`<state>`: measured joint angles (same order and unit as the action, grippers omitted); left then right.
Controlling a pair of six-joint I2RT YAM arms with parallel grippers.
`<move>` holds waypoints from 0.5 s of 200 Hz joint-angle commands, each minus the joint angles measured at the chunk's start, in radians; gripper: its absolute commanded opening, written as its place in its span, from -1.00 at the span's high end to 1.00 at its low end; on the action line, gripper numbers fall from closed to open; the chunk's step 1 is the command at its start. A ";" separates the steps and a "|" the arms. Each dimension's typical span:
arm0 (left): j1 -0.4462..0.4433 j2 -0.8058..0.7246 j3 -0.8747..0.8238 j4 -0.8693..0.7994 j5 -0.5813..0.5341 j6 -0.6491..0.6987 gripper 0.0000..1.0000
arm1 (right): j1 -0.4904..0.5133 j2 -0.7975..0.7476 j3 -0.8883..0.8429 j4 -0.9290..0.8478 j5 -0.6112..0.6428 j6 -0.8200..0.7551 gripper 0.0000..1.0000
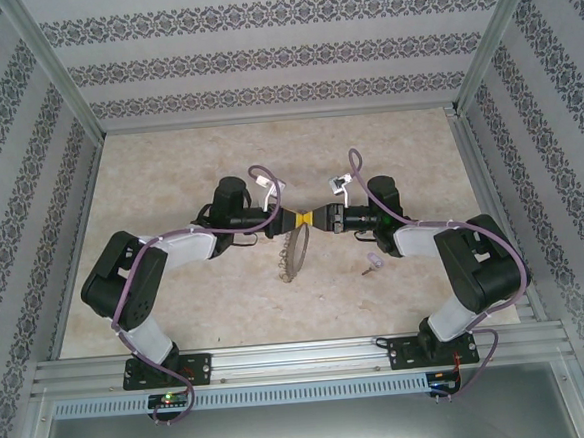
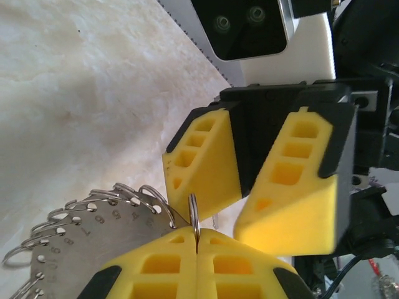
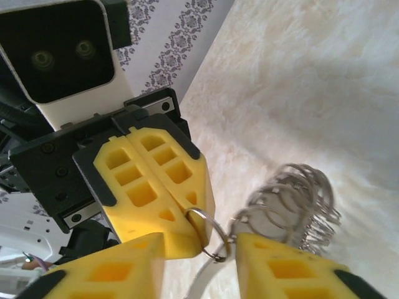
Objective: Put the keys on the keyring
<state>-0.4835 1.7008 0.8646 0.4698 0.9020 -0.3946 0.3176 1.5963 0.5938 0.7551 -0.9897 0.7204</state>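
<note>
The keyring (image 1: 294, 255) hangs edge-on below the two grippers, which meet above the table's middle. In the left wrist view it is a grey numbered metal plate (image 2: 93, 240) with small split rings along its rim. My left gripper (image 2: 197, 246) is shut on one of these small rings (image 2: 194, 215), which stands up between its yellow pads. The right gripper (image 3: 199, 249) is open, its fingers either side of that same ring (image 3: 209, 227) without pinching it. The rest of the keyring (image 3: 293, 199) hangs beyond it. One small pale-headed key (image 1: 372, 263) lies loose on the table beside the right arm.
The pale stone-patterned table (image 1: 170, 187) lies inside patterned walls (image 1: 260, 51). An aluminium rail (image 1: 302, 359) with both arm bases runs along the near edge. The left arm (image 1: 136, 275) and right arm (image 1: 470, 257) bend inward over the table's front half.
</note>
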 commanded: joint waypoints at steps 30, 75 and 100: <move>-0.011 -0.049 0.175 -0.472 -0.019 0.306 1.00 | -0.089 -0.128 0.003 -0.097 -0.008 -0.089 0.18; -0.014 -0.031 0.328 -0.822 -0.018 0.513 1.00 | -0.089 -0.140 0.032 -0.161 -0.064 -0.161 0.21; -0.014 -0.013 0.399 -0.944 0.003 0.586 1.00 | -0.087 -0.116 0.035 -0.139 -0.095 -0.173 0.22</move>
<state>-0.4854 1.6878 1.1934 -0.2611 0.8715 0.0402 0.2253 1.4574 0.6018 0.6060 -1.0241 0.5995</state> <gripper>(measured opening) 0.048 0.393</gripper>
